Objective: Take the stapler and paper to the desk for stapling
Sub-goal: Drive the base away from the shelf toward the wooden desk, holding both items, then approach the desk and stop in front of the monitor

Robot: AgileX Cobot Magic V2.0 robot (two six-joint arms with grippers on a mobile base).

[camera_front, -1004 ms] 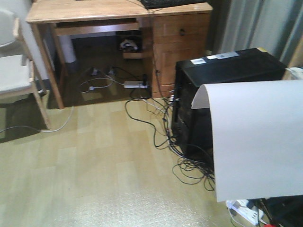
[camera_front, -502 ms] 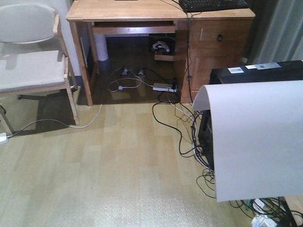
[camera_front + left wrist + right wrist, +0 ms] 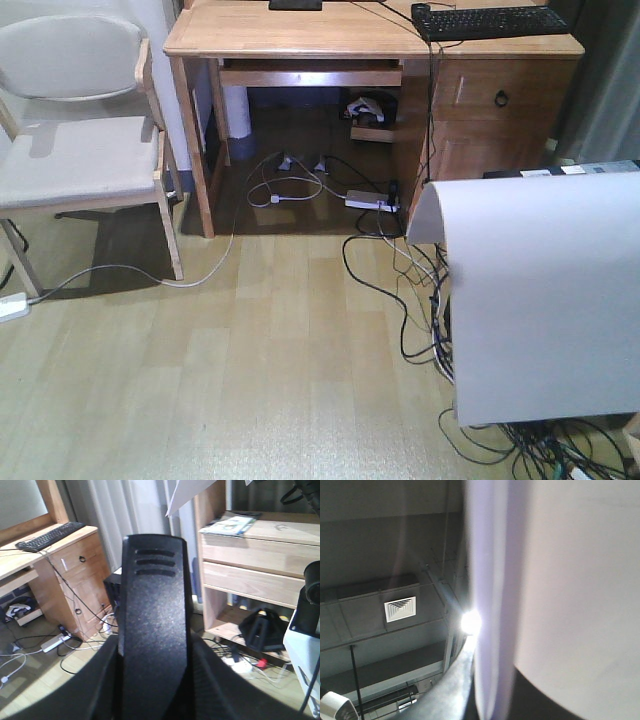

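Observation:
The black stapler [image 3: 155, 610] fills the middle of the left wrist view, standing up between the dark fingers [image 3: 102, 680] of my left gripper [image 3: 155, 655], which is shut on it. The paper [image 3: 540, 300] is a big white sheet hanging at the right of the front view, its top left corner curled. In the right wrist view the paper [image 3: 570, 580] runs edge-on out of my right gripper [image 3: 492, 700], which is shut on its lower edge. The desk [image 3: 300, 35] stands ahead at the top of the front view, well apart from both grippers.
A black keyboard [image 3: 490, 20] lies on the desk's right end, above its drawers [image 3: 500, 100]. A wooden chair [image 3: 80, 150] stands at the left. Cables and a power strip [image 3: 370, 200] litter the floor under and right of the desk. Wooden shelves [image 3: 260, 565] show beside the stapler.
The front view has swung left and closer: the desk shifted right in view and the chair came fully in. The paper keeps its place in view and now hides most of the black tower.

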